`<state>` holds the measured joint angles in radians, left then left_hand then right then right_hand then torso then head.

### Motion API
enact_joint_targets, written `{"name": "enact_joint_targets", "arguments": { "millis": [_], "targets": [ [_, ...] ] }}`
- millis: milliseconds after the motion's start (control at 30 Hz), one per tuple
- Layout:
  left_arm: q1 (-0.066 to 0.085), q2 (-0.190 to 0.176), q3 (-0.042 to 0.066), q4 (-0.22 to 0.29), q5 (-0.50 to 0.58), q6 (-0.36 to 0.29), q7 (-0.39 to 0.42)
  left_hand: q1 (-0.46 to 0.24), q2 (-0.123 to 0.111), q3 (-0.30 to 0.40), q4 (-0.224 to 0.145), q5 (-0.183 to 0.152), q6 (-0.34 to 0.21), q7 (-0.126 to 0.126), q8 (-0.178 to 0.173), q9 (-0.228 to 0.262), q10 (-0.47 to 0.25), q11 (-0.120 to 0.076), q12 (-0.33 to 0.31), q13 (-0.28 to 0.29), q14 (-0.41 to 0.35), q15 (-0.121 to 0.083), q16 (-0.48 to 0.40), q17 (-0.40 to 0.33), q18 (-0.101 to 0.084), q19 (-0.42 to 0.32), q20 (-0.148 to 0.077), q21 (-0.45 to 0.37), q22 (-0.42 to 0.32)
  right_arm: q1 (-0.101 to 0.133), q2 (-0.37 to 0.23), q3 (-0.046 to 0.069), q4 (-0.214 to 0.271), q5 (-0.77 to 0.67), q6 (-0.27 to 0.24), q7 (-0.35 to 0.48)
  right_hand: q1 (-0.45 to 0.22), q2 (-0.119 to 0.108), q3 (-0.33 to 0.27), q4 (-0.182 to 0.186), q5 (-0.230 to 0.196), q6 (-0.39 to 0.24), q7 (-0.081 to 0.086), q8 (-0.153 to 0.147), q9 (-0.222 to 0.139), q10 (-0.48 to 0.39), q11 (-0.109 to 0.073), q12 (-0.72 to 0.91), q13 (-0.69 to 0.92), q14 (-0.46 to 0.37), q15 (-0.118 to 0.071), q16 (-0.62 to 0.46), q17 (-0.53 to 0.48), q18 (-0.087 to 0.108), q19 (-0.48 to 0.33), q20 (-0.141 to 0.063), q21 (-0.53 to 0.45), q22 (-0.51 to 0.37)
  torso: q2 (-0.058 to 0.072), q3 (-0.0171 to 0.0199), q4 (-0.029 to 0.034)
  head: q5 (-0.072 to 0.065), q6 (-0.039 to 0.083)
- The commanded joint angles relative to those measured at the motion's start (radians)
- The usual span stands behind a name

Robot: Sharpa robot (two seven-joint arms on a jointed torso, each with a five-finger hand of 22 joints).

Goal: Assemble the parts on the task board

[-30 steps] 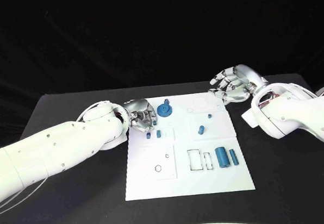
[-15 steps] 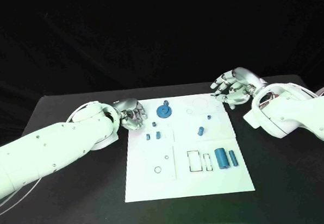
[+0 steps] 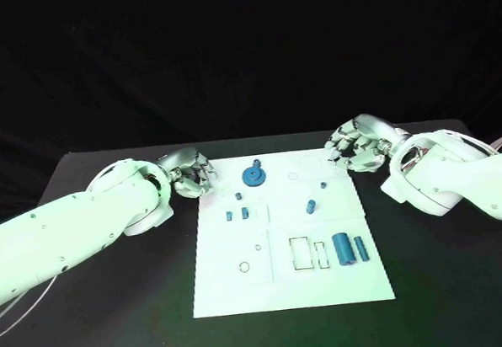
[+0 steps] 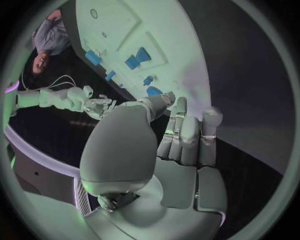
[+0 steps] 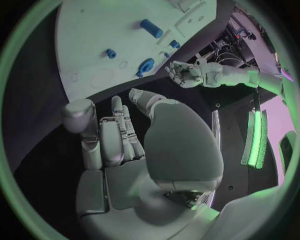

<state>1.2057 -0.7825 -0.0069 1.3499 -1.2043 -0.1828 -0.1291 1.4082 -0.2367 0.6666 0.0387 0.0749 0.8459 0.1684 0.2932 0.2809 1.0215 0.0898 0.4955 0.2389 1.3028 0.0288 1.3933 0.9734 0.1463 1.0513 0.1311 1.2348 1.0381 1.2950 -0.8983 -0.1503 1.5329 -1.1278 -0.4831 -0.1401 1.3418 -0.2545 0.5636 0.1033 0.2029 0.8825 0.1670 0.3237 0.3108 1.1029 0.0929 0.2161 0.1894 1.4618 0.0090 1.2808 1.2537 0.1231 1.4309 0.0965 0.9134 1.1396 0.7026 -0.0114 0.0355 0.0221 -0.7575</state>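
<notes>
The left hand is hovering over the black table just off the far left corner of the board, its fingers loosely curled with nothing in them. The right hand is hanging just off the board's far right corner, fingers loosely curled and apart, also holding nothing.

Nearest the robot, well short of both hands, two blue cylinders are lying side by side on the board, closer to the right hand's side, next to two outlined rectangular slots. A small ring outline is sitting toward the left hand's side.

Farther up, two small blue pegs are standing just inward of the left hand, and a short blue piece is lying nearer the right hand, with a smaller one beyond it.

Farthest out, between the two hands, a blue gear is resting on the board, closer to the left hand.
</notes>
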Motion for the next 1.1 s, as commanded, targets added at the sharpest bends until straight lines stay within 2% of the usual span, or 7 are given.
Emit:
{"name": "enact_joint_targets", "arguments": {
  "millis": [33,133,233,333,533,833,1100],
  "targets": [
    [0.002,-0.024,0.005,0.025,0.27,-0.086,0.121,0.001,0.011,0.004,0.001,-0.001,0.022,0.006,0.01,0.004,-0.005,0.011,0.0,0.002,-0.025,0.004,-0.017,-0.042,-0.001,-0.033,0.003,-0.024,-0.032,-0.002,0.004,0.0,0.002,-0.175,0.108,-0.009,0.007,-0.006,0.009,-0.005,-0.009,0.014,-0.004,-0.007,-0.002,0.012,-0.002,-0.014,-0.01,0.046,-0.006,0.024,0.022,-0.019,0.01,-0.002,0.045,0.033,0.001,0.0013,-0.0001,-0.02,0.004],
    [0.003,-0.056,0.008,0.052,0.473,-0.105,0.211,-0.004,0.011,0.005,0.003,-0.001,0.025,0.017,0.011,0.0,-0.054,0.027,-0.018,-0.005,-0.175,0.018,-0.136,-0.274,0.037,-0.204,0.015,-0.156,-0.197,-0.005,0.012,-0.001,0.0,-0.262,0.146,-0.018,0.006,-0.011,0.013,-0.01,-0.01,0.017,-0.009,-0.014,-0.005,0.013,-0.004,-0.029,-0.021,0.05,-0.007,0.039,0.036,-0.023,0.013,-0.003,0.073,0.055,0.0,0.0019,0.0006,-0.035,0.005],
    [0.003,-0.089,0.01,0.081,0.71,-0.097,0.308,0.002,0.018,0.002,-0.003,-0.001,0.02,0.022,0.009,-0.005,-0.068,0.033,-0.018,-0.007,-0.253,0.023,-0.206,-0.387,0.038,-0.221,0.021,-0.181,-0.211,-0.012,0.024,-0.002,-0.007,-0.349,0.183,-0.037,0.002,-0.019,0.013,-0.013,-0.01,0.017,-0.011,-0.021,-0.007,0.008,-0.002,-0.045,-0.031,0.051,-0.005,0.046,0.041,-0.024,0.011,-0.004,0.081,0.064,0.001,0.0011,-0.0001,-0.047,0.008],
    [0.004,-0.11,0.011,0.102,0.845,-0.079,0.363,0.002,0.024,-0.005,-0.007,-0.001,0.017,0.026,0.01,-0.007,-0.082,0.037,-0.02,-0.011,-0.28,0.027,-0.24,-0.406,0.038,-0.234,0.024,-0.202,-0.222,-0.02,0.037,-0.002,-0.017,-0.41,0.207,-0.055,-0.003,-0.024,0.01,-0.015,-0.01,0.016,-0.011,-0.027,-0.009,-0.002,0.0,-0.059,-0.04,0.051,-0.002,0.048,0.042,-0.024,0.008,-0.004,0.083,0.069,0.002,0.0002,0.0011,-0.056,0.007],
    [0.004,-0.135,0.011,0.133,0.965,-0.05,0.42,-0.004,0.03,-0.023,-0.007,-0.001,0.012,0.029,0.01,-0.01,-0.089,0.041,-0.018,-0.017,-0.301,0.03,-0.291,-0.435,0.038,-0.246,0.027,-0.237,-0.243,-0.034,0.06,-0.004,-0.037,-0.501,0.225,-0.09,-0.004,-0.03,-0.005,-0.023,-0.011,0.01,-0.011,-0.041,-0.014,-0.024,0.003,-0.083,-0.055,0.046,0.001,0.044,0.036,-0.021,-0.002,-0.001,0.071,0.067,0.002,-0.0002,0.0019,-0.065,0.007],
    [0.003,-0.149,0.011,0.15,1.016,-0.032,0.451,-0.004,0.033,-0.032,-0.009,-0.001,0.01,0.03,0.011,-0.012,-0.089,0.041,-0.015,-0.019,-0.305,0.031,-0.312,-0.447,0.038,-0.247,0.028,-0.253,-0.254,-0.043,0.079,-0.004,-0.05,-0.545,0.227,-0.11,-0.006,-0.029,-0.016,-0.026,-0.01,0.013,-0.008,-0.044,-0.015,-0.032,0.006,-0.091,-0.062,0.047,0.004,0.05,0.041,-0.022,-0.003,0.0,0.078,0.073,0.002,-0.0006,0.0009,-0.067,0.005],
    [0.003,-0.156,0.011,0.154,1.038,-0.028,0.461,-0.004,0.034,-0.035,-0.009,0.0,0.008,0.03,0.011,-0.013,-0.089,0.042,-0.014,-0.02,-0.305,0.031,-0.318,-0.45,0.038,-0.247,0.029,-0.258,-0.257,-0.053,0.092,-0.005,-0.059,-0.548,0.233,-0.111,-0.001,-0.015,-0.013,-0.029,-0.008,0.032,-0.008,-0.043,-0.014,-0.012,0.006,-0.086,-0.064,0.05,0.004,0.059,0.049,-0.025,0.001,0.001,0.1,0.091,0.001,-0.0001,0.0016,-0.065,0.002]
  ]
}}
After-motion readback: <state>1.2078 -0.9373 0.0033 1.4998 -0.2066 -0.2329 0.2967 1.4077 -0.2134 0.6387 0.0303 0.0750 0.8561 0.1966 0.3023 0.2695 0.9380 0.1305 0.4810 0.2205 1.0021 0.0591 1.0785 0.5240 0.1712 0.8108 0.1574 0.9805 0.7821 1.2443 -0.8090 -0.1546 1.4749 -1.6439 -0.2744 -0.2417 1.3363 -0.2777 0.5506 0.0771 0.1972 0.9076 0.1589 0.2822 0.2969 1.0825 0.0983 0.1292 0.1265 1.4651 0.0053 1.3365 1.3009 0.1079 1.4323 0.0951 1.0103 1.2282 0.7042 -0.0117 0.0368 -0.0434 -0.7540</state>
